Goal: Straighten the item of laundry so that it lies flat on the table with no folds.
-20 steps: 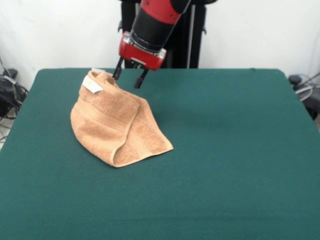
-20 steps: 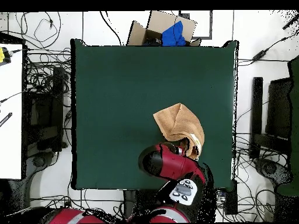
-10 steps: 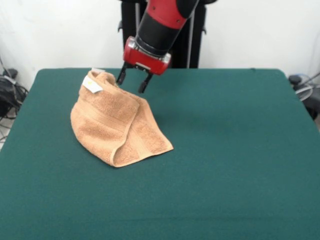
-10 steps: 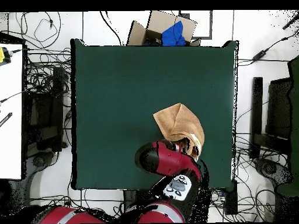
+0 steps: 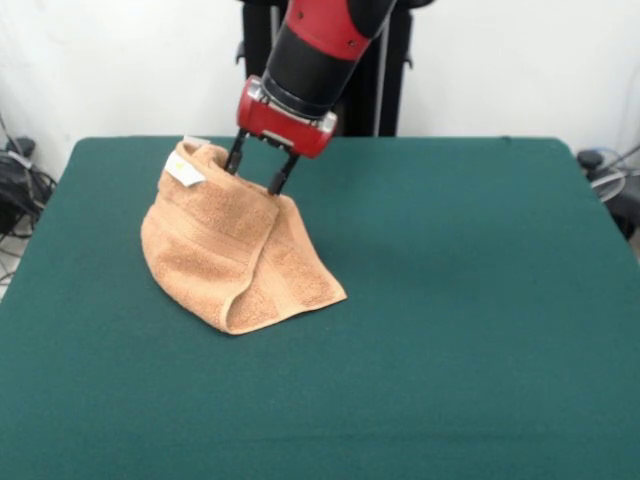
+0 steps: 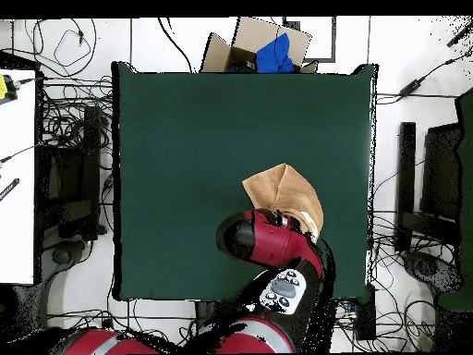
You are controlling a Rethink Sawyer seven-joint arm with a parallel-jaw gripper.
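We see the gripper spread, jaws straddling the folded towel's raised top ridge on the tabletop, likely positioned to pinch and unfold it.

Peach-orange towel, perhaps band-woven, on dark green table.

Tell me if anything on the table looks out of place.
Only the towel: it lies folded over itself in a bunched heap, its white tag at the raised end, where the open gripper hangs.

Claw over the bunched towel

I see the claw spread wide, tips at the folded towel's top edge on the table.
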